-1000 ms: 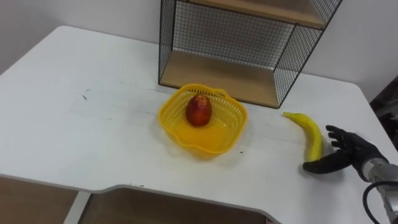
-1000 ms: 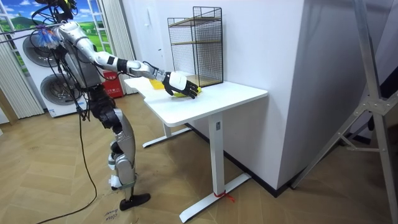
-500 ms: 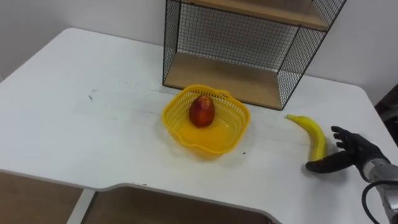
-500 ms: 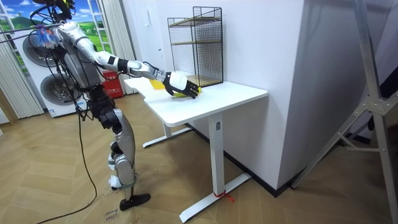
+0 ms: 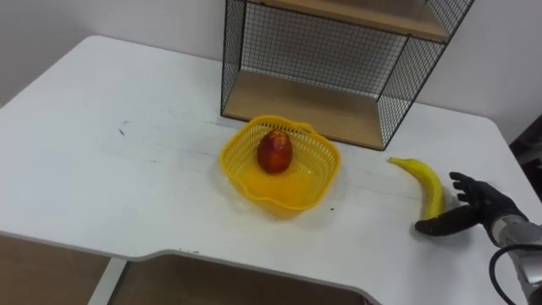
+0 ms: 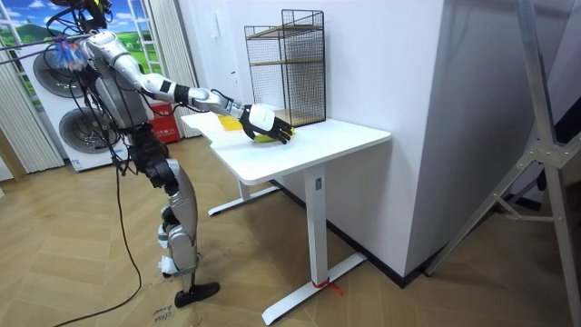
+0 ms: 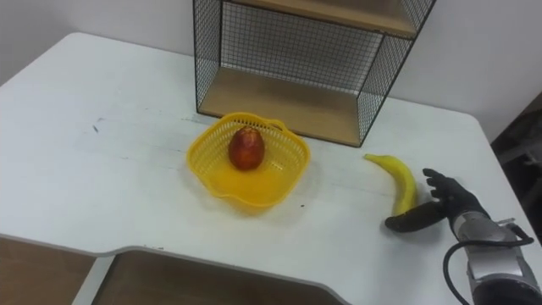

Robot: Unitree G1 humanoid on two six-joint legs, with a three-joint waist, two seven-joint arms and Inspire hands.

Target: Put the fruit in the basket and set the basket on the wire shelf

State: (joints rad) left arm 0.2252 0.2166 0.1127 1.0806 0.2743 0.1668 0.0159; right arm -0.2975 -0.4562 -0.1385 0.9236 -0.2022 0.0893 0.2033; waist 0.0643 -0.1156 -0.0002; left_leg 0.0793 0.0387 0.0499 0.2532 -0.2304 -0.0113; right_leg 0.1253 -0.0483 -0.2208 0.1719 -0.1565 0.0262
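White table (image 5: pixel 127 178) runs from the near edge to the back wall, bare top with a few small dark marks on its left part. In the room view the robot stands on a wood floor (image 6: pixel 272 282) at the table's end on the room view's left, leaning a little with one arm stretched out over the tabletop. Washing machines (image 6: pixel 73 136) are behind it and a white wall (image 6: pixel 472 136) is at the room view's right. Yellow basket (image 5: pixel 227 158) sits upright near the table's middle, open mesh sides and wavy rim. One red apple (image 5: pixel 274 151) is inside, toward the back of its floor. Banana (image 5: pixel 426 185) is not in the basket. It lies flat on the table well to the basket's right, its curved length running near to far. Just behind the basket stands the wire shelf (image 5: pixel 322 51), black mesh, with a lower wooden board (image 5: pixel 296 106) resting on the table and nothing on it, and an upper board (image 5: pixel 364 13) at the top edge. The basket's rear rim is close to the shelf's front edge, touching or not I cannot tell. Right hand (image 5: pixel 481 207) comes in from the lower right, low over the table, palm toward the banana. Its fingers are loosely spread just beside the fruit's right side, and the thumb reaches across to the banana's near end, seemingly touching. Nothing is closed around the banana; the hand holds nothing.
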